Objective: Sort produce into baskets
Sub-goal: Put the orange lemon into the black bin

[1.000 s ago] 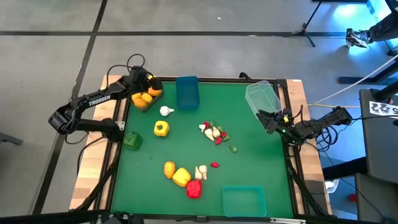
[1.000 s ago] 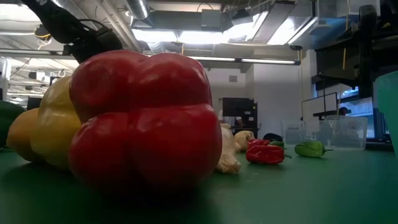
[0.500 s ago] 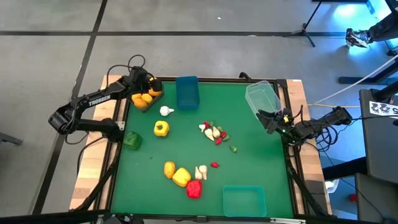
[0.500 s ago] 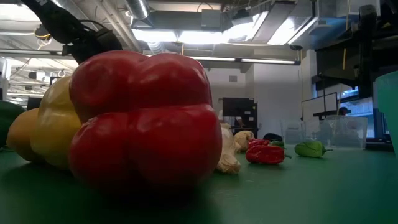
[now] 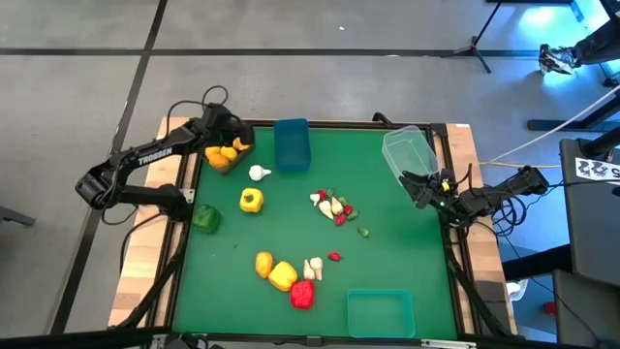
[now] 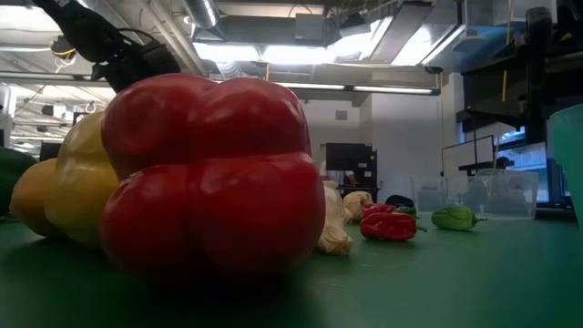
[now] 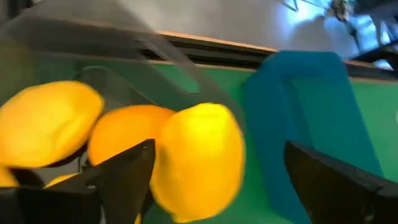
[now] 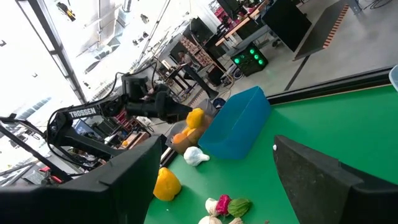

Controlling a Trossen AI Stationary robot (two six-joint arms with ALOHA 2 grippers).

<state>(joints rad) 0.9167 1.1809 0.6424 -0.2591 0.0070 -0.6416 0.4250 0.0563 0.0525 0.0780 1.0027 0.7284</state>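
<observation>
Low view: a glossy red toy bell pepper fills the left centre of the frame, with a yellow pepper just behind it at the left. Farther off, right of centre, lie a white garlic-like piece, a small red chili and a small green one.

From above, the teal-green rectangular plastic basket sits at the bottom of the green table mat, right of centre. Left of it, the red pepper, yellow pepper and an orange round fruit cluster near the bottom centre. A pile of small white, red and green bits lies mid-frame, a second yellow bell pepper to its left, and a green bell pepper at the mat's left edge.

At the upper left, the left gripper hangs over the dark grey translucent basket, which holds yellow-orange fruits. In the left wrist view its 2 fingers stand wide apart, and a blurred yellow fruit shows between them, against the left one only.

The blue basket stands at the top centre. At the right edge, the right gripper waits with jaws apart, empty, beside the tilted clear basket.
</observation>
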